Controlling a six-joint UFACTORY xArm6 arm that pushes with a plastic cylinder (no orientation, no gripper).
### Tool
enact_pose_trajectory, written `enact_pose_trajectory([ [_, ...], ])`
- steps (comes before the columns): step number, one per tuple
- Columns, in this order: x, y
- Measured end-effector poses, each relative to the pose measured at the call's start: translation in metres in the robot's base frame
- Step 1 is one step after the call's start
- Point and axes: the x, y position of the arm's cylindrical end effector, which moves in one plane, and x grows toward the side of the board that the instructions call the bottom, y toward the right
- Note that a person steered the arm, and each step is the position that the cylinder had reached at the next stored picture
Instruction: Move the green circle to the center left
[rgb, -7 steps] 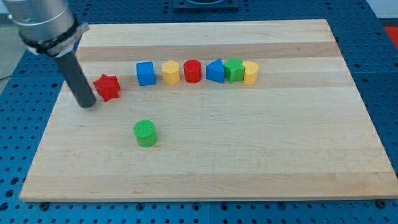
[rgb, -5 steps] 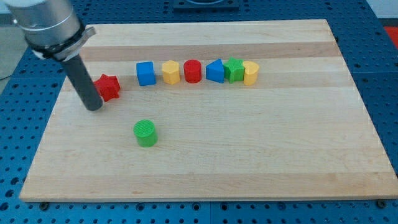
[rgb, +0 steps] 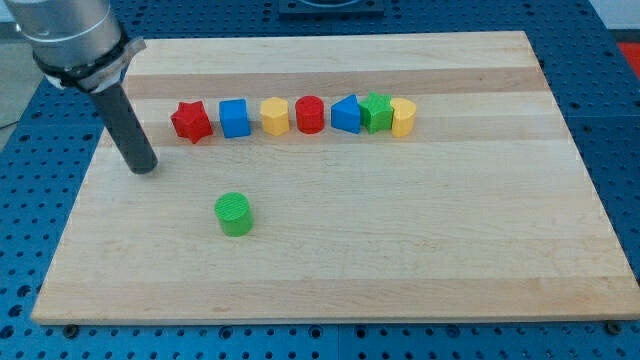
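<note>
My tip (rgb: 143, 166) rests on the worktop (rgb: 420, 240) toward the view's left; there are no jaws here, only the rod. The green circle (rgb: 235, 214) sits apart from my tip, toward the view's lower right. The red star (rgb: 190, 121) lies toward the upper right. The approach seems in hand: next I would circle to the circle's right side and push left.

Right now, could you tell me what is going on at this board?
I am a single arm with a dark rod, meant to push the green circle to the board's centre left. My tip rests on the wooden board near its left side, up and to the view's left of the green circle and not touching it. A row of seven blocks runs along the view's top, starting with the red star, also clear of my tip.
</note>
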Motion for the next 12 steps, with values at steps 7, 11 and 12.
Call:
enact_pose_trajectory([
  [7,0.104,0.171],
  [11,0.107,0.118],
  [12,0.107,0.101],
])
